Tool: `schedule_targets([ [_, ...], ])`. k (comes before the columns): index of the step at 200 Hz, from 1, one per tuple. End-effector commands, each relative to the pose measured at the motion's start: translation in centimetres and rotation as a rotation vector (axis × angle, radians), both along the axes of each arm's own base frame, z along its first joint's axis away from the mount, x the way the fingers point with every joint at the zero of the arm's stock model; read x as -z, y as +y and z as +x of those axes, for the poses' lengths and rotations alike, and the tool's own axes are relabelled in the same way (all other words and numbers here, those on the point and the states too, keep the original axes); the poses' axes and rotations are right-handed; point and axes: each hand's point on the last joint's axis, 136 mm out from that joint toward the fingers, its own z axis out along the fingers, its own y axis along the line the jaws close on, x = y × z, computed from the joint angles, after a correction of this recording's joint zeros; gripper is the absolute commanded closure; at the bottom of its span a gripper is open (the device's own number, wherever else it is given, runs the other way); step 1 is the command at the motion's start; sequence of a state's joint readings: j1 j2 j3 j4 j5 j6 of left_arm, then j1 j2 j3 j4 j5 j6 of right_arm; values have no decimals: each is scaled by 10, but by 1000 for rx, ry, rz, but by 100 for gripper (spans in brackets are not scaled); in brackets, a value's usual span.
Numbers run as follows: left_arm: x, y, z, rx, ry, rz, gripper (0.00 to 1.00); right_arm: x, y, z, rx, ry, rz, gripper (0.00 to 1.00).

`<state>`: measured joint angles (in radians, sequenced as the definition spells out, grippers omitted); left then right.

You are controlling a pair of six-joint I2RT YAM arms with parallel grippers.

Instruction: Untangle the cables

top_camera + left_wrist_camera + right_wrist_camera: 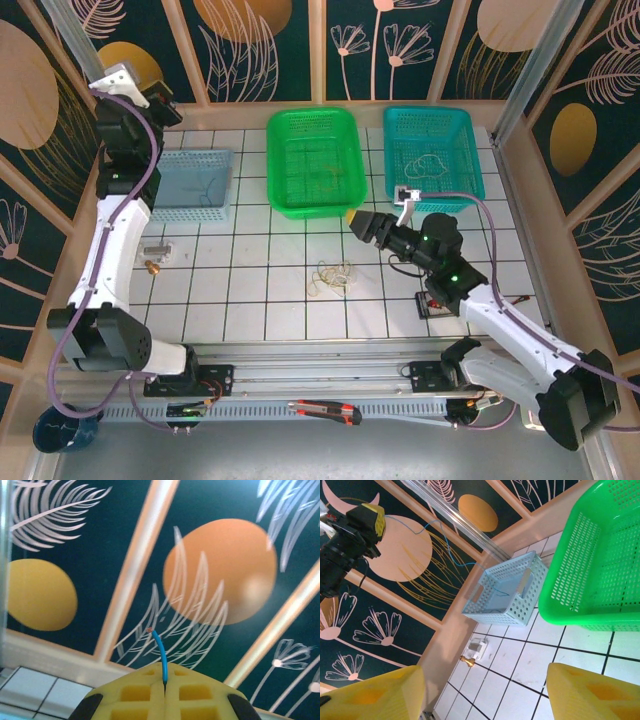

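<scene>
**Blue cable hoisted at L; loose tangle sits by the open R tool**

L side: the left tool [165,677] is clamped fully shut on the blue cable [160,647], w/ a short end poking up past the pads. From the right wrist view, that cable runs from the raised tool down into the pale-blue basket [195,185]. Its long axis is steep, and its lower end lies in the basket.

Centre: the green basket [312,160] holds a faint yellowish-green cable [325,180]. In front of it, on the table [250,300], lies the tangle [332,278], a small knot of whitish/yellowish loops w/ no clear long axis.

R side: the right tool [355,219] hovers at the green basket's near rim, jaws wide apart, nothing btwn them. The tangle lies toward the arm bases and slightly left of this tool, and the right arm is far closer to it than the left. Likely next move: the left tool lowers the blue cable into the pale-blue basket. Far R, the teal basket [460,190] holds a whitish cable [428,160].
</scene>
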<state>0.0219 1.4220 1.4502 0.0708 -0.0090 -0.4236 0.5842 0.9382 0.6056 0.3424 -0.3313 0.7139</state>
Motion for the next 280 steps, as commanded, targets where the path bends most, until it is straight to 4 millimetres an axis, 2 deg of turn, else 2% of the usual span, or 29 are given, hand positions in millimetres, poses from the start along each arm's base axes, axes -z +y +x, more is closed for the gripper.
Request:
schedule_targets([
  [1, 4, 19, 7, -33, -23, -5, 100, 4, -7, -2, 23, -12, -24, 35],
  [23, 27, 28, 15, -52, 14, -4, 100, 6, -8, -2, 27, -8, -26, 35],
  [49, 67, 33, 19, -66, 79, -11, 100, 7, -10, -2, 34, -4, -29, 35],
  [78, 124, 36, 21, -79, 169, -27, 100, 11, -12, -3, 42, 4, -36, 35],
  [93, 162, 37, 23, -83, 239, -31, 100, 13, -12, -3, 41, 8, -38, 35],
  [113, 203, 38, 27, -85, 319, -25, 100, 14, -13, -3, 43, 9, -42, 35],
  [135, 238, 41, 30, -98, 395, -6, 100, 17, -14, -3, 50, 13, -54, 35],
  [161, 268, 45, 33, -114, 472, 20, 99, 19, -17, -4, 60, 18, -60, 35],
  [173, 276, 46, 35, -112, 499, 29, 95, 21, -18, -5, 62, 21, -63, 35],
  [189, 275, 48, 35, -121, 506, 37, 87, 22, -19, -5, 68, 23, -66, 35],
  [191, 285, 49, 36, -123, 528, 37, 86, 22, -19, -5, 69, 24, -66, 35],
  [199, 288, 51, 37, -129, 538, 35, 75, 23, -20, -5, 72, 26, -68, 35],
  [214, 288, 55, 39, -138, 546, 34, 44, 22, -20, -6, 71, 26, -67, 35],
  [233, 279, 56, 41, -141, 538, 36, 21, 23, -20, -6, 73, 29, -69, 35],
  [245, 273, 58, 42, -149, 531, 37, 9, 23, -20, -6, 73, 29, -72, 35],
  [256, 267, 58, 42, -147, 525, 38, 2, 25, -21, -6, 74, 31, -78, 35],
  [278, 260, 52, 43, -117, 515, 29, 1, 31, -23, -5, 87, 45, -99, 35],
  [280, 249, 51, 41, -113, 492, 27, 1, 31, -23, -5, 88, 46, -102, 35],
])
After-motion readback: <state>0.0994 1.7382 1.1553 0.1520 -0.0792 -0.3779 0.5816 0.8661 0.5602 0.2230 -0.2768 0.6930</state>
